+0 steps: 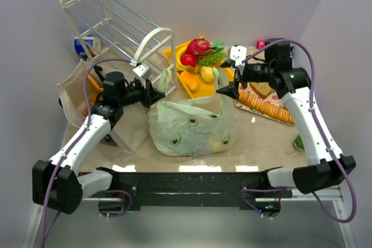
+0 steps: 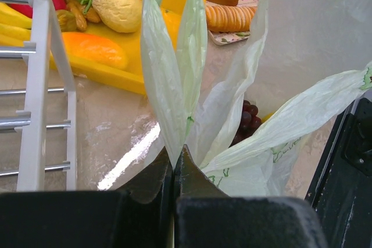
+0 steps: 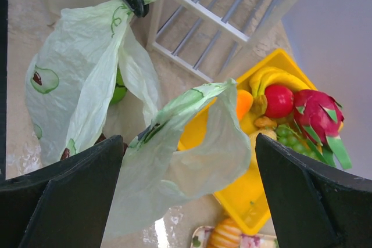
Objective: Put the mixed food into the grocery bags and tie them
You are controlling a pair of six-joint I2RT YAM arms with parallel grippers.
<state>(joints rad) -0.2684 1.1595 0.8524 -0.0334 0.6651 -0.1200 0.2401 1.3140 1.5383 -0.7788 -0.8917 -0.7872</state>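
Observation:
A pale-green plastic grocery bag (image 1: 192,123) stands at the middle of the table, its two loop handles pulled up. My left gripper (image 1: 154,94) (image 2: 174,156) is shut on the left handle (image 2: 174,56) (image 1: 166,78). My right gripper (image 1: 224,78) (image 3: 189,190) stands wide open, with the right handle (image 3: 197,149) hanging loose between its fingers. Inside the bag lie purple grapes (image 2: 247,121) and a green apple (image 3: 119,88). The beige tote (image 1: 131,132) lies under the left arm. More toy fruit (image 1: 200,56) fills the yellow tray (image 1: 200,91).
A white wire rack (image 1: 116,24) (image 2: 43,85) stands upright behind the left gripper. A patterned tray of crackers and bread (image 1: 267,105) sits under the right arm. A small green thing (image 1: 298,142) lies at the right edge.

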